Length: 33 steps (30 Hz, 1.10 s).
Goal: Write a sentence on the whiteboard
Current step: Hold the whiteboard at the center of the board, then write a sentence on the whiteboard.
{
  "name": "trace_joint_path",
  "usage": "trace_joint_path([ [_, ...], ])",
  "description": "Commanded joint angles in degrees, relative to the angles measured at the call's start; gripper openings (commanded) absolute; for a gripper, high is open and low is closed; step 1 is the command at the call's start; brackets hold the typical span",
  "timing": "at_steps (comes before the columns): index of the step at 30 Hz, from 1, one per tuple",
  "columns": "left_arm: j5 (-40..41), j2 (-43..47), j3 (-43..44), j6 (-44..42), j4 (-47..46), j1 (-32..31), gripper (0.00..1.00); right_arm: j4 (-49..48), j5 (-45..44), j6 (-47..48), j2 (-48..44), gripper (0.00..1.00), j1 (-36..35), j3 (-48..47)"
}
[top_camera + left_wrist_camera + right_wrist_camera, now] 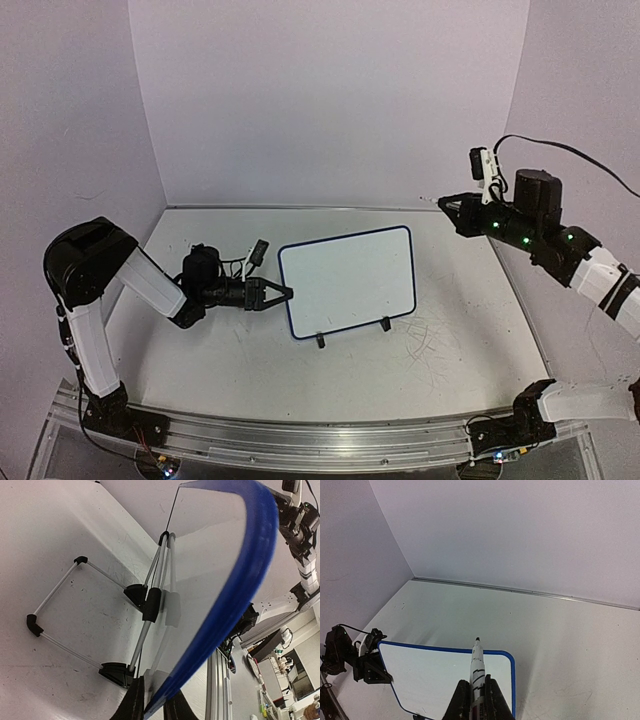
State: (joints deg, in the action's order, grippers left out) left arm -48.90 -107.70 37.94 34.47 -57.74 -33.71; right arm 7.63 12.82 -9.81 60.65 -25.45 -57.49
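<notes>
Left claw [283,293] pinches the left rim of the whiteboard [350,280], which stands mid-tabletop [230,370]; right claw [476,687], raised far right, clamps a marker [477,657].

**A:** Pale lilac walls [330,100] on three sides here, meeting in clean corners. Soft, even light, no hard shadows.

**B:** And below them the white table [250,350], scuffed, with dark scribble marks [430,335] toward the right.

**A:** A metal rail [300,440] runs along the near edge.

**B:** Past that edge the left wrist view catches some clutter [295,680], maybe benches or shelves. It's too blurred to call.
</notes>
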Motion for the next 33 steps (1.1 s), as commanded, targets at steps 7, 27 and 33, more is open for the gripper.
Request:
trace_joint_path([
  [7, 1.24, -0.05, 0.78, -3.63, -2.79, -0.12, 0.00, 1.66, -2.03, 9.30, 2.24, 0.00, -0.97, -6.53],
  [27, 1.25, -0.85, -0.84, -10.60, 1.93, -0.12, 0.00, -0.41, -1.88, 11.90, 0.06, 0.00, -9.04, -2.62],
  [33, 2.06, -1.24, 2.16, -11.00, 6.07, -0.12, 0.00, 0.71, -4.60, 13.83, 2.08, 0.00, -14.21, -3.06],
])
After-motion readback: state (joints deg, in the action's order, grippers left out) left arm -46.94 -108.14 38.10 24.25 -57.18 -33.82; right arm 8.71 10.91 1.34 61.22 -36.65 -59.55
